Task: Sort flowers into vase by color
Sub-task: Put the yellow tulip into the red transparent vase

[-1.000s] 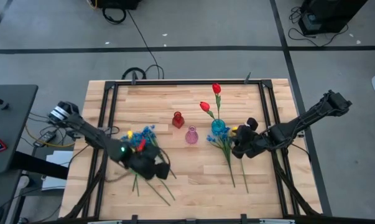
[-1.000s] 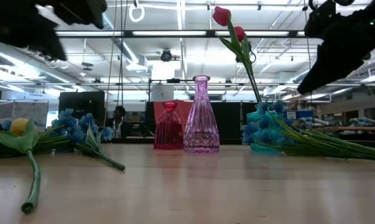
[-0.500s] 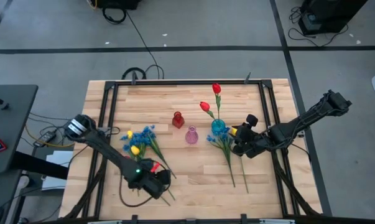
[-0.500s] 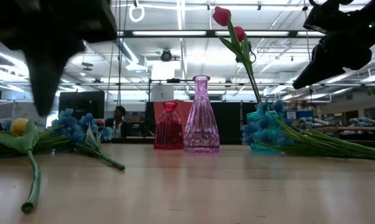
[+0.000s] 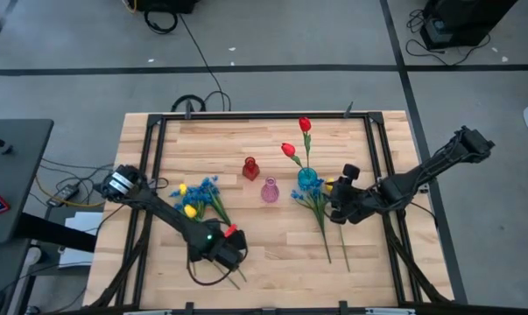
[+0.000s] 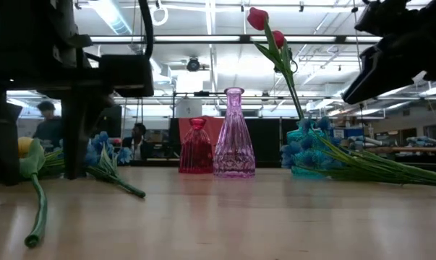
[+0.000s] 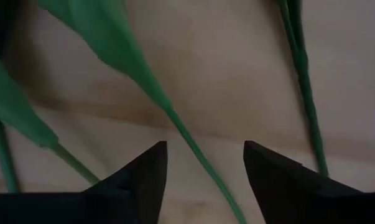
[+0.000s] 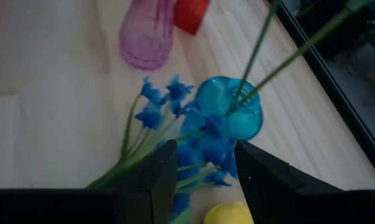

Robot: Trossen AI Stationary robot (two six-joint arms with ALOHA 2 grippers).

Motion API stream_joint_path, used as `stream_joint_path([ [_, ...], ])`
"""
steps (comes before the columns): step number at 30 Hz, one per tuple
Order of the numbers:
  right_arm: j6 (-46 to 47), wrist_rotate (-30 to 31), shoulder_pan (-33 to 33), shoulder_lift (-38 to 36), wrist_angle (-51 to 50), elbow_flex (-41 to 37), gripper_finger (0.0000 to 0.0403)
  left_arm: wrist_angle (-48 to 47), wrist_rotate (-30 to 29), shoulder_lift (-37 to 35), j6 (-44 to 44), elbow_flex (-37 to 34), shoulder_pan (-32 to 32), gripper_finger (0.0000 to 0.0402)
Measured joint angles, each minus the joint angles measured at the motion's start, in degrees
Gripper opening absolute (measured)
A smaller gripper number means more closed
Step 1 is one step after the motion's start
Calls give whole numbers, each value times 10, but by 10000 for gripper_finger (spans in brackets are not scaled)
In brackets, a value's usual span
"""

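Note:
Two red tulips (image 5: 305, 124) stand in the blue vase (image 5: 308, 179), their stems leaning out of its mouth. A red vase (image 5: 250, 168) and a pink vase (image 5: 270, 190) stand beside it. Yellow tulips (image 5: 191, 211) and blue blossoms (image 5: 209, 186) lie flat on the table's left half, stems running toward the near edge. My left gripper (image 5: 227, 252) is low over those stems, open, with one green stem (image 7: 193, 149) between its fingers. My right gripper (image 5: 334, 206) hovers open above the blue blossoms (image 8: 203, 152) and a yellow tulip (image 8: 229, 214) lying by the blue vase.
A black frame rail (image 5: 382, 175) runs along the table's sides and far edge. Bare wood (image 5: 281, 249) lies between the two flower piles, toward the near edge. People (image 6: 138, 137) show in the room beyond the table.
My left gripper has come down close to the table over the stems. The flowers and vases have stayed where they were.

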Motion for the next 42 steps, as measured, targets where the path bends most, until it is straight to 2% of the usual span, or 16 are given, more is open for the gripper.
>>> stream_joint_path([
  [15,-6,-2,66,0,8,0,173,-79,2,0,-3,-1,6,139],
  [19,-5,-2,80,0,7,0,173,-72,36,0,-3,-22,6,115],
  [22,-5,-3,89,0,7,0,173,-51,32,-3,-5,-35,6,95],
  [30,-5,0,92,0,7,0,173,-67,14,-2,4,-35,6,32],
  [32,-5,0,92,0,7,0,173,-73,5,-2,16,-33,5,20],
  [35,-6,1,92,0,0,0,173,-118,-44,1,33,-24,6,16],
  [39,-18,3,87,-1,-5,0,173,-167,-96,-20,74,1,6,29],
  [42,-24,3,76,-1,-6,0,173,-191,-124,-42,136,27,6,37],
])
